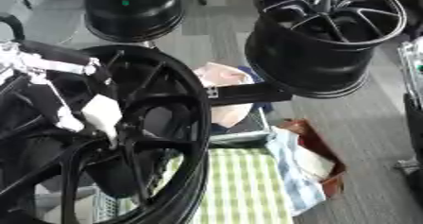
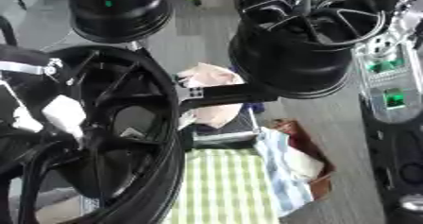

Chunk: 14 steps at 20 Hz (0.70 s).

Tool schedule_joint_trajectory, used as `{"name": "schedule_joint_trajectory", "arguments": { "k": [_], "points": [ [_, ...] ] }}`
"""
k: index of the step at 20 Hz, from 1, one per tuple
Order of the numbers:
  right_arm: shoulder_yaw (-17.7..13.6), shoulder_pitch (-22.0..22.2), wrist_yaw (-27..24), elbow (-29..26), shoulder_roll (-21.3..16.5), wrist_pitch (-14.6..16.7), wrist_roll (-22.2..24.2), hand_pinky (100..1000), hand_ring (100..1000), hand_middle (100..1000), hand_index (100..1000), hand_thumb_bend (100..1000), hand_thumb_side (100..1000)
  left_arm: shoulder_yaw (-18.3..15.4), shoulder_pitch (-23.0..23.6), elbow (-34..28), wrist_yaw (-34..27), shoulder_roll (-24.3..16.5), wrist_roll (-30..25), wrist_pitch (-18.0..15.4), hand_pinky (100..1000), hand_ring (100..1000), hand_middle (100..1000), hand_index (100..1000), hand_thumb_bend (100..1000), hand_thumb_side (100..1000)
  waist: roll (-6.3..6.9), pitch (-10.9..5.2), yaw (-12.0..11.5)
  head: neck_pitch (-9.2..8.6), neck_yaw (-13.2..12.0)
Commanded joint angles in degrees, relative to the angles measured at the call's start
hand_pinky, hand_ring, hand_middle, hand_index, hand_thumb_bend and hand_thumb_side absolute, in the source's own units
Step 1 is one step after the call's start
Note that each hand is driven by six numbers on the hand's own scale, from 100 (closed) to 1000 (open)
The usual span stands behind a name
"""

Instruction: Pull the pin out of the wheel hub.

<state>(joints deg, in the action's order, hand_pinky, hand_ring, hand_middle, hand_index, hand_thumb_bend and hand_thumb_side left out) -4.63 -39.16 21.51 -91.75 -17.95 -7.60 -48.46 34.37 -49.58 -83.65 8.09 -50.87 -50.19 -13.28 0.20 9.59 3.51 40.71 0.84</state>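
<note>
Three black wheels are in sight, and only the near wheel hub matters. It fills the lower left of both views, its spoked face turned toward the camera and leaning a little to the left. The other two wheels, the far left wheel and the far right wheel, sit well apart from it on a dark stand.

The left hand comes in from the left edge and lies across the near hub's face, over the spokes just left of the centre opening. A pale piece shows at its tip, against a spoke. It may be the pin or part of the hand; I cannot say which, nor whether the fingers are closed on anything. The pin therefore seems to sit at or right beside the left hand, on the hub's left half near its middle.

If the pin runs through the hub's face, its long axis points out of the face, toward the camera and slightly up. My judgement is that the pull should follow that line, straight back toward the robot and not sideways along the spoke.

The right arm shows only along the right edge of the right eye view, well away from the hub, and the right hand can be seen there too. The left hand is clearly the nearer one. A green checked cloth lies below, beside the rim.
</note>
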Motion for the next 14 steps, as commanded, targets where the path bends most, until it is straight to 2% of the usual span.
{"name": "schedule_joint_trajectory", "arguments": {
  "k": [1,7,12,14],
  "points": [
    [-0.6,-0.6,-0.4,-1.2,-0.8,0.0,-0.3,723,751,667,813,100,679,-0.2,-0.7,-0.6,-1.4,-1.3,-1.8,-1.2,770,653,519,711,350,241,0.01,-0.85,0.1,-0.63,0.1],
    [-0.8,-0.3,-0.7,-1.3,-0.8,0.1,-0.6,723,751,666,813,100,682,0.0,-0.5,-0.7,-3.0,-1.3,-1.8,-0.4,755,640,512,686,295,188,0.04,-0.81,0.1,-0.73,0.1],
    [-0.7,-0.3,-0.9,-1.3,-0.8,0.2,-0.6,723,751,666,813,100,679,-0.3,-0.4,-0.7,-3.5,-1.3,-1.8,0.4,733,615,473,624,294,102,0.01,-0.82,0.0,-0.87,0.3],
    [-0.7,-0.3,-0.8,-1.3,-0.8,0.2,-0.6,724,751,666,814,100,681,-0.5,-0.5,-0.7,-3.4,-1.3,-1.4,0.9,720,598,434,573,289,100,-0.03,-0.85,0.0,-0.90,0.3]
  ]
}}
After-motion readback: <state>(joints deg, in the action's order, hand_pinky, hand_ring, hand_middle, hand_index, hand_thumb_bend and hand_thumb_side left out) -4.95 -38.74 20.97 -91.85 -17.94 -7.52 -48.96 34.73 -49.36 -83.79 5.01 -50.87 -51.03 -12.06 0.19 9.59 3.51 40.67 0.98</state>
